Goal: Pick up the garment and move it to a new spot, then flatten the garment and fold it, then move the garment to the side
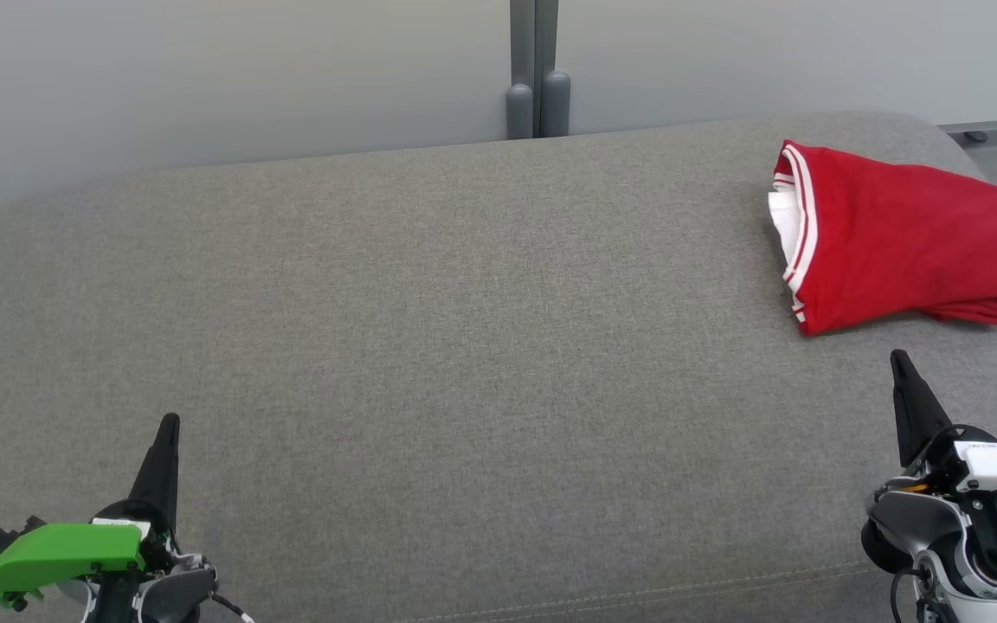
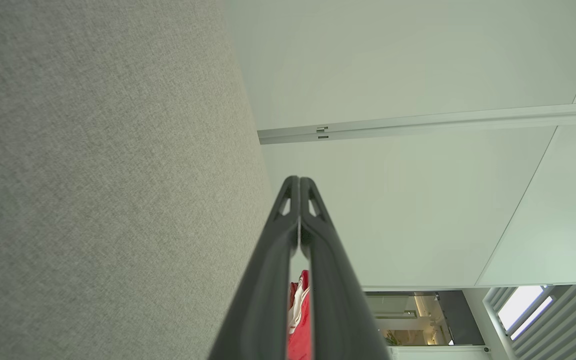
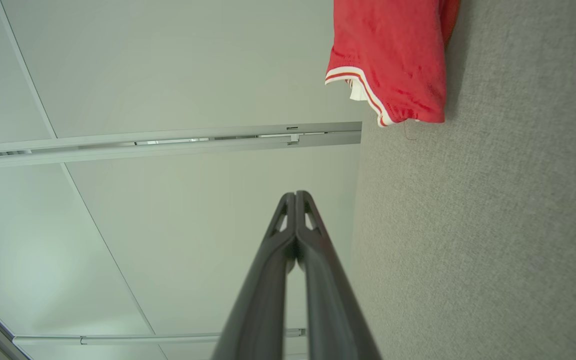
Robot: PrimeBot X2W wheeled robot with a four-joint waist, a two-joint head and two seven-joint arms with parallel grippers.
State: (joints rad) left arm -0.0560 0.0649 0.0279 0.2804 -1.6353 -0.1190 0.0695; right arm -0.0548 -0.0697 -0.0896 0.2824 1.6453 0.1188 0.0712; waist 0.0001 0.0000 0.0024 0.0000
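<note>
The red garment (image 1: 905, 238) is seen at the far right of the grey fabric cushion (image 1: 464, 329), close to the rounded far corner. It lies in a compact, folded-over bundle. White and red striped trim is picked out along its left edge, and a patch of white fabric is glimpsed just inside that edge. Soft creases are noted along its near edge, where a shadow is cast on the cushion.

The right gripper (image 1: 899, 356) is found at the lower right, its two dark fingers pressed together into a single point and nothing held between them. It is set just short of the garment's near edge, apart from it, with a strip of bare cushion between. In the right wrist view the closed fingertips are shown against pale wall panels (image 1: 204, 78), and the garment's striped hem is seen up and to the right on the cushion.

The left gripper (image 1: 168, 424) is placed at the lower left, well apart from the garment, with a bright green part (image 1: 61, 554) fitted at its wrist. Its fingers too are brought fully together and nothing is carried. In the left wrist view a sliver of red is caught in the narrow slot between the finger shanks.

Behind the cushion, two short grey posts (image 1: 537, 99) are seen against the wall.
</note>
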